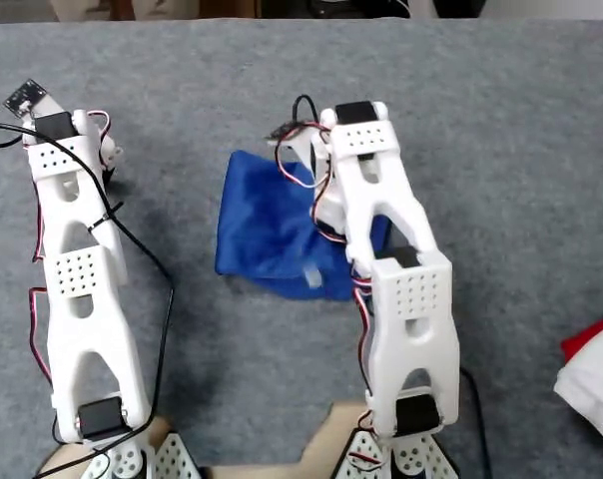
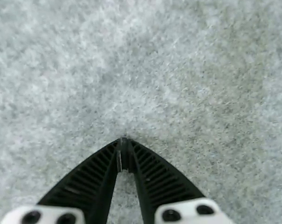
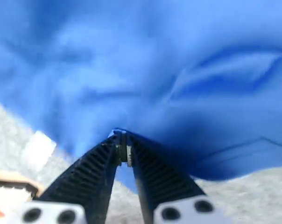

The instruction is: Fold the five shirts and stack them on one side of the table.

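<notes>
The right gripper (image 3: 122,140) has its 2 black ribbed jaws pressed together, and as far as the wrist view shows they pinch a thin fold at the edge of the soft, rumpled blue shirt (image 3: 178,70). The cloth billows close in front of the camera. From above, this arm stands over the middle of the tabletop and reaches over the blue shirt at its right-hand side. The garment lies folded into a fairly flat, compact rectangle, with a small pale tag (image 1: 311,277) showing near its near edge. The left gripper (image 2: 123,144) is likewise closed tip to tip but holds nothing. It sits low over the bare grey felt tabletop (image 2: 187,70), well apart from the garment. At the right edge lies a red and white bundle of cloth (image 1: 593,374), probably more shirts waiting. The step in hand looks like finishing or straightening the folded shirt. To do it well, the pinch should hold all the layers at a corner or hem and carry it low and slowly, so the rest drags flat. The idle arm could pin the opposite edge to stop the whole shirt sliding.
</notes>
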Robot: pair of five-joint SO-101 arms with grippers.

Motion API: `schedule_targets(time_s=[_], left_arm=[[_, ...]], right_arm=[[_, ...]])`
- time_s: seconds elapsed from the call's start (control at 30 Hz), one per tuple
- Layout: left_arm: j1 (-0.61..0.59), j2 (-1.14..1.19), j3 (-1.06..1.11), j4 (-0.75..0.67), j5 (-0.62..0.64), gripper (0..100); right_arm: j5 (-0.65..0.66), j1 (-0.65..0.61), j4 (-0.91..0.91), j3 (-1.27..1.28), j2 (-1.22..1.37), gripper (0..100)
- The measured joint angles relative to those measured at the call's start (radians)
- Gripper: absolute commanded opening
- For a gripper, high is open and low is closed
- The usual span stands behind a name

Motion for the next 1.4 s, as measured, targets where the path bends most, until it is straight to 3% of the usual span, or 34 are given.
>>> schedule_targets(time_s=[0.27, 0.63, 0.77, 0.9, 1.13, 1.4], left_arm=[[0.000, 0.000, 0.000, 0.000, 0.000, 2], [0.000, 0.000, 0.000, 0.000, 0.000, 2], [0.003, 0.000, 0.000, 0.000, 0.000, 2], [0.038, 0.000, -0.006, 0.031, -0.025, 2], [0.176, -0.091, -0.021, 0.081, -0.052, 2], [0.405, -0.262, -0.021, 0.066, -0.052, 2]], right_arm=[[0.037, 0.060, 0.000, 0.187, -0.092, 0.5], [0.100, 0.244, 0.000, 0.296, -0.092, 0.5], [0.089, 0.267, 0.000, 0.199, -0.092, 0.5], [-0.005, 0.249, 0.000, 0.035, -0.092, 0.5], [-0.061, 0.123, -0.002, -0.226, -0.091, 0.5], [-0.068, 0.115, -0.031, -0.423, 0.104, 0.5]])
